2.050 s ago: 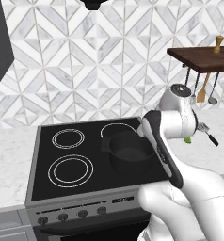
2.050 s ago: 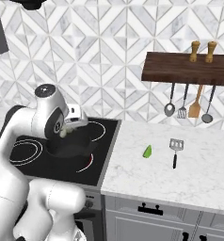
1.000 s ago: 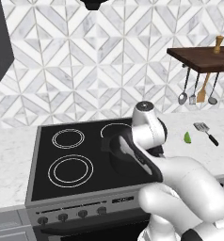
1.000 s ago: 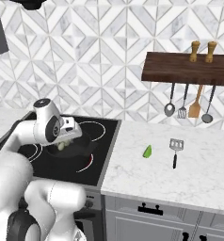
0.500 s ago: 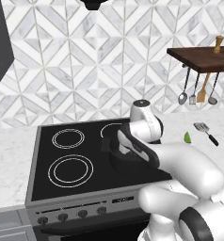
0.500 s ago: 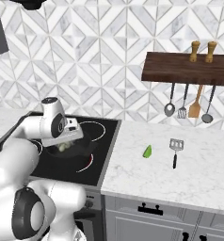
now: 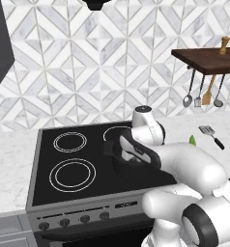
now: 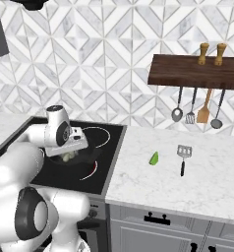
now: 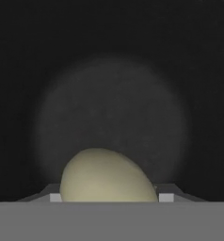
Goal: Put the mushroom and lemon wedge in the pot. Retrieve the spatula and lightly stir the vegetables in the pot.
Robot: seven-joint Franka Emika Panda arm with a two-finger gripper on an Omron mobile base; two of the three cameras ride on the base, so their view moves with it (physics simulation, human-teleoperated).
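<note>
A: Claw (image 8: 67, 155) sits low inside the pot (image 9: 112, 84), clamped on the mushroom (image 9: 107, 176), the pale rounded lump wedged between its tips. Held right over the pot floor, likely so the release drops it without a bounce.

B: Lemon wedge?

A: Lemon wedge (image 8: 154, 158) lies on the counter (image 8: 197, 187), at 3 o'clock from the pot and well apart from it. Not yet in.

B: Spatula?

A: Spatula (image 8: 183, 156) lies flat just beside the wedge, further toward 3 o'clock, handle pointing at the counter front. Untouched; stirring comes last.

B: Pot location?

A: On the stove (image 7: 54, 185), right-hand burner side.
</note>
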